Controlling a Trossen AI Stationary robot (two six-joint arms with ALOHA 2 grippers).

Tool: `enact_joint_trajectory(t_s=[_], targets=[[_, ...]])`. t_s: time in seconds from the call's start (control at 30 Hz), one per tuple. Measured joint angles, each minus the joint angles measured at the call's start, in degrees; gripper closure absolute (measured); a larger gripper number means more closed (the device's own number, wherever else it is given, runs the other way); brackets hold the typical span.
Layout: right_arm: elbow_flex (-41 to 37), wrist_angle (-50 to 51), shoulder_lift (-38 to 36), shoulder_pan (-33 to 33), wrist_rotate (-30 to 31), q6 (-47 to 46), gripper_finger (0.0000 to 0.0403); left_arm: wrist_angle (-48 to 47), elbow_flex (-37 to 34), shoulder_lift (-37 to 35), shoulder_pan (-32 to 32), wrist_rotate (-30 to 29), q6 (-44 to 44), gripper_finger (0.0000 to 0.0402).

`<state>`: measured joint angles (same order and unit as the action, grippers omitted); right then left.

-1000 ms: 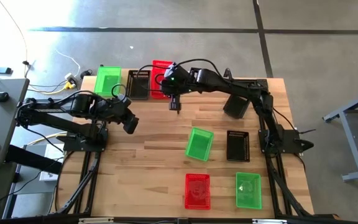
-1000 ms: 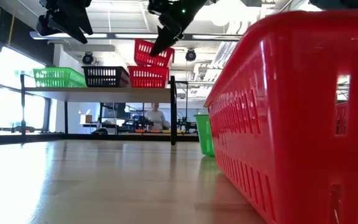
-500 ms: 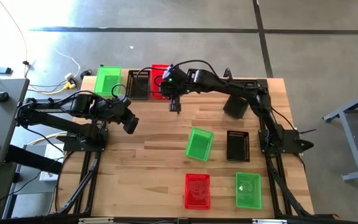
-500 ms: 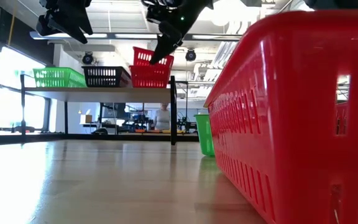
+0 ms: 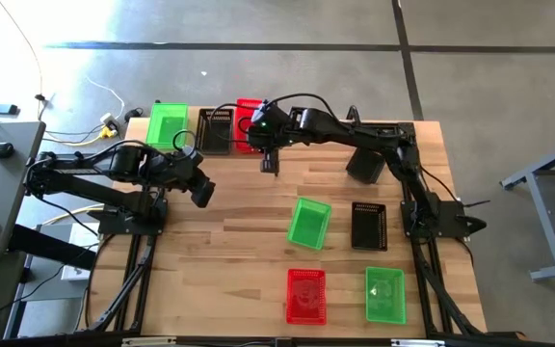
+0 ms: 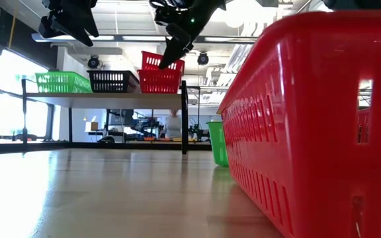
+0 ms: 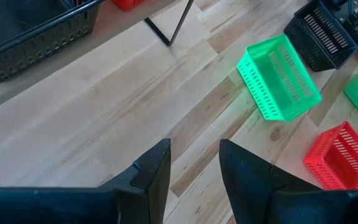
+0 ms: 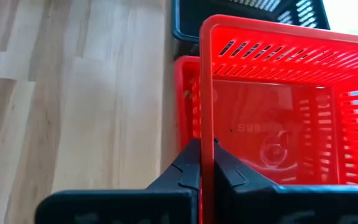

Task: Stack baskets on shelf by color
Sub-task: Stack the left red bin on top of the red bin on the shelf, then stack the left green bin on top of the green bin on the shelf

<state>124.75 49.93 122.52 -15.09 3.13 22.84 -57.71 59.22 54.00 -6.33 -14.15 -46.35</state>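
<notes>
Nesting the tilted red basket (image 6: 162, 62) squarely into the red one on the shelf's (image 6: 104, 98) right end needs the right gripper (image 8: 205, 163), clamped on its rim, lowering level; left gripper (image 7: 194, 180) waits apart.

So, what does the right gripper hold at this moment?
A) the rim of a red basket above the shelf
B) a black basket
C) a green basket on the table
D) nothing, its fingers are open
A: the right gripper is shut on the rim of a red basket, held tilted over another red basket on the shelf.
</notes>
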Motion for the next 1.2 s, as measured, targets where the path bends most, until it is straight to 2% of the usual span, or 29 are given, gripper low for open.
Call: enact_joint_trajectory(t_s=[0.33, 0.6, 0.73, 0.9, 1.07, 1.2], targets=[[0.0, -0.9, 0.0, 0.0, 1.0, -0.7, 0.0394, 0.0, 0.0, 0.0, 0.0, 0.0, 0.0, 0.0275], [0.0, -1.6, 0.0, 0.1, 3.7, -1.8, 0.0314, 0.0, 0.0, 0.0, 0.0, 0.0, 0.0, 0.0275], [1.0, -0.6, 0.0, 0.8, 3.7, -2.3, 0.0290, -0.1, 0.0, 0.0, 0.0, 0.0, 0.0, 0.0275], [5.8, 2.0, -0.2, 1.9, 6.0, -3.2, 0.0284, -0.1, 0.0, 0.0, 0.0, 0.1, 0.0, 0.0275], [9.5, 5.7, -0.3, 1.6, 10.1, -8.7, 0.0284, -0.1, 0.0, 0.0, 0.0, 1.4, 0.0, 0.0275], [10.2, 8.2, -0.5, 1.1, 10.7, -13.7, 0.0284, -0.1, 0.0, 0.0, 0.0, 1.4, 1.6, 0.0275]])
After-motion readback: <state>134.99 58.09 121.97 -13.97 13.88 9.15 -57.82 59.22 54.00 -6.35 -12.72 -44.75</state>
